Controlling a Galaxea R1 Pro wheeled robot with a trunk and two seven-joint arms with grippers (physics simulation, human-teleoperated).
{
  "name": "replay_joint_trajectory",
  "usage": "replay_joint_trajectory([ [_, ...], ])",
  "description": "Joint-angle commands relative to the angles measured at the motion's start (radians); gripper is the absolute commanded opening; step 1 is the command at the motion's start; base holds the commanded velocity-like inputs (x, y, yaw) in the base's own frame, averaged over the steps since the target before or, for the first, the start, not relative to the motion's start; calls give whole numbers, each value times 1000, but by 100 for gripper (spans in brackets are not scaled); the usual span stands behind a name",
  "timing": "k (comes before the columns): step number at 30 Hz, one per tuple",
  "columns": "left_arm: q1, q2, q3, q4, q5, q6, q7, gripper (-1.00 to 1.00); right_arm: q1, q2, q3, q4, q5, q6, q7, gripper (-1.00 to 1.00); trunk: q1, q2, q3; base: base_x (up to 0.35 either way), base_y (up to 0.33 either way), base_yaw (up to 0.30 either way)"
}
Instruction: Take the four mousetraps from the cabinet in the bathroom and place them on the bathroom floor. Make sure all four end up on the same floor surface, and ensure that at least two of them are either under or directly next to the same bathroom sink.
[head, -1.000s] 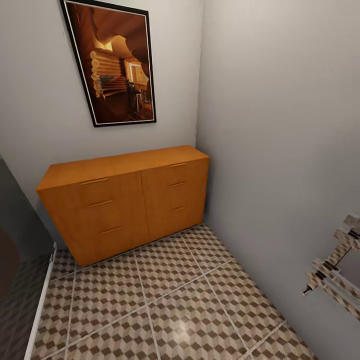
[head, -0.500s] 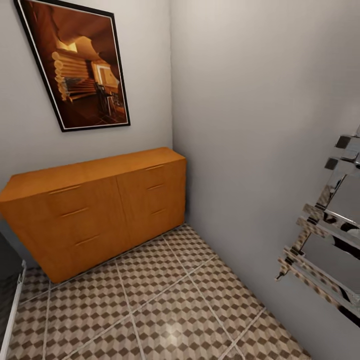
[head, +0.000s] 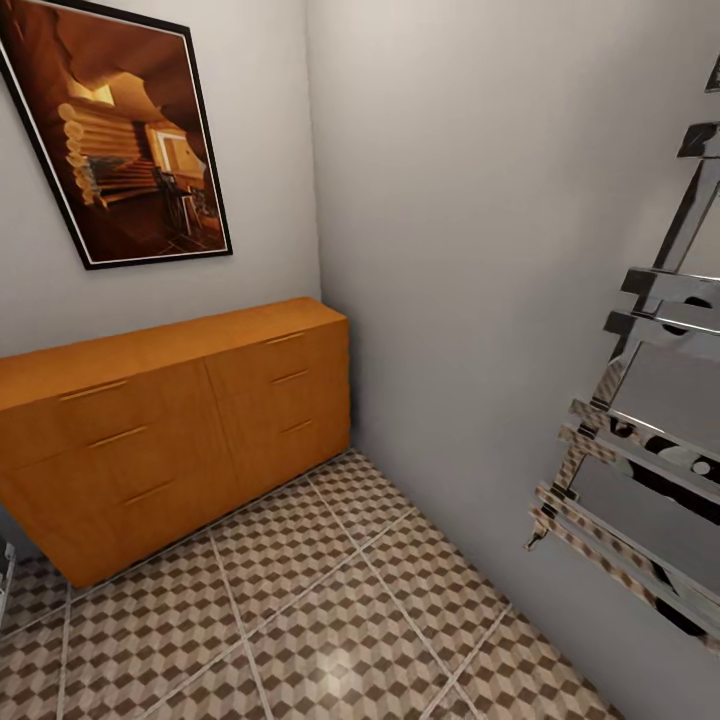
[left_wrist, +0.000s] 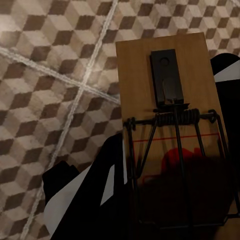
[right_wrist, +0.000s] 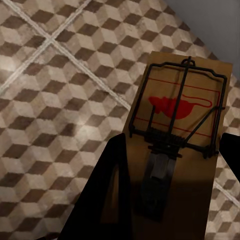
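1. Orange-brown wood marks the cabinet (head: 170, 420) in the head view: a low, wide chest set against the back wall under a framed picture (head: 115, 140) of a log interior. Its two columns of three drawers are all shut, with slim bar handles flush across their fronts, so nothing of their contents shows. In front of the cabinet the bathroom floor (head: 330, 620) spreads in large cube-patterned tiles with pale grout lines. Well to the right of the cabinet, on the side wall, hangs a chrome ladder-like rail (head: 640, 440).

2. In the left wrist view, the left gripper (left_wrist: 165, 190) holds a mousetrap (left_wrist: 167, 95), a flat wooden plate with a dark metal tab, a coiled spring and a wire bar over a red printed mark. The dark fingers (left_wrist: 100, 195) sit on either side of the plate, closed against its edges. The trap hangs above the cube-patterned floor tiles (left_wrist: 55, 75), away from the cabinet.

3. In the right wrist view, the right gripper (right_wrist: 170, 200) carries a second mousetrap (right_wrist: 182, 120), with the same wire frame, spring and red mark. Its dark fingers (right_wrist: 107, 195) flank the plate and clamp it. Below lie patterned floor tiles (right_wrist: 60, 90) crossed by a grout line, with a strip of grey wall (right_wrist: 215, 25) just beyond.
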Motion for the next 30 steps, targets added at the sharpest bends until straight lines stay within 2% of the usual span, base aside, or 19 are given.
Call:
replay_joint_trajectory([
  [1,0,0,-9,0,4,-6,1,-100,-1,0,8,1,-10,-4,-2,-100,0,0,-1,0,0,-3],
  [12,0,0,-9,0,4,-6,1,-100,-1,0,8,1,-11,-4,-2,-100,0,0,-9,0,0,-102],
  [30,0,0,-9,0,4,-6,1,-100,-1,0,8,1,-11,-4,-2,-100,0,0,-22,0,0,-266],
])
